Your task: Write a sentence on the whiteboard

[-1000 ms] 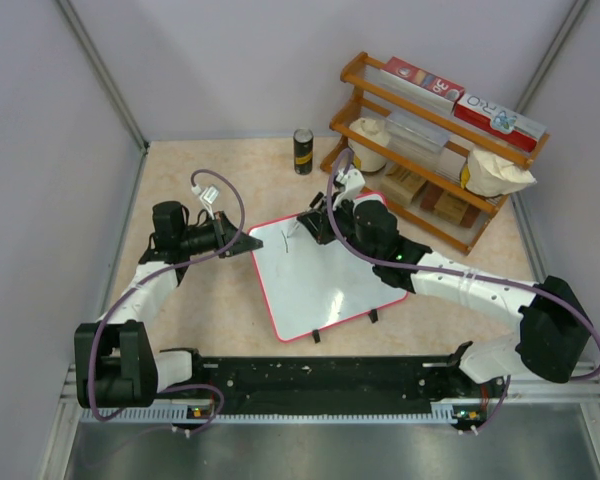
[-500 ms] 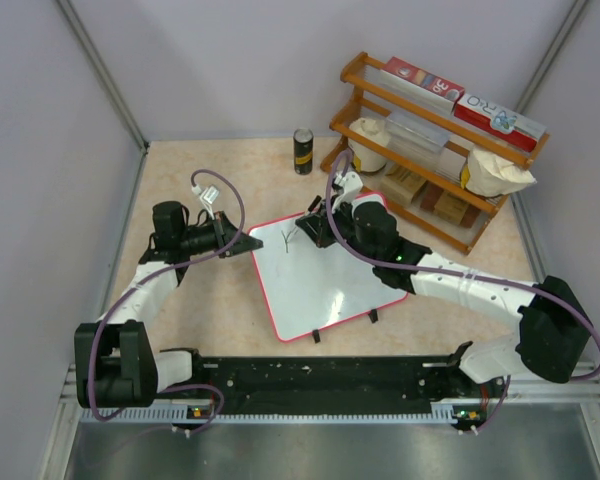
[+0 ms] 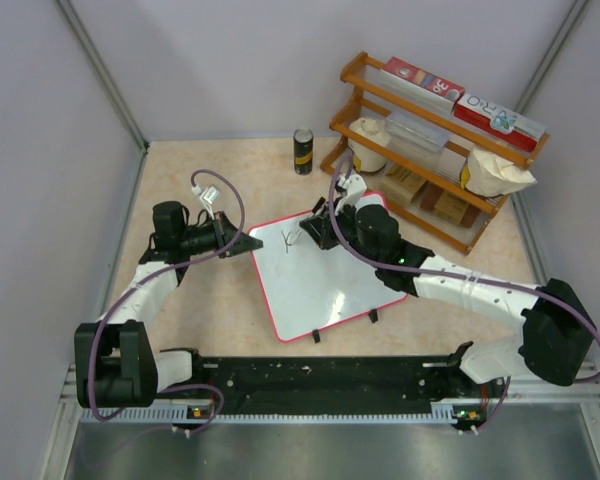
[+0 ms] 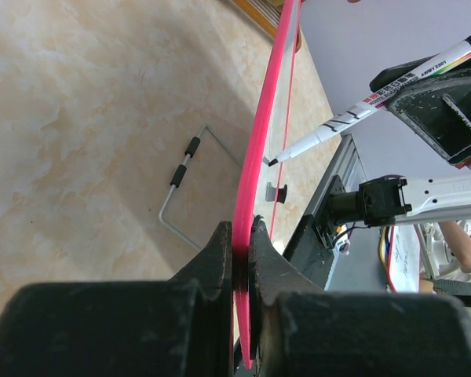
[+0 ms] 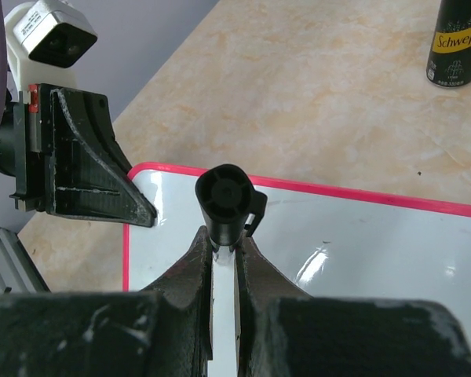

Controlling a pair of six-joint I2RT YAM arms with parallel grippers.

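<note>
Whiteboard [image 3: 320, 285] edge within left end effector [image 3: 252, 245]

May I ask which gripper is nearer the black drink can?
Right. The right gripper, holding a marker at the far edge of the whiteboard, is close to the can; the left gripper clamps the board's far-left corner, farther away.

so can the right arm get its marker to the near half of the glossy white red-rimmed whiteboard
Probably yes: the right gripper holds the white marker at the far edge, the whiteboard lies bare nearer the bases, and the left gripper pinches only its left rim.
</note>
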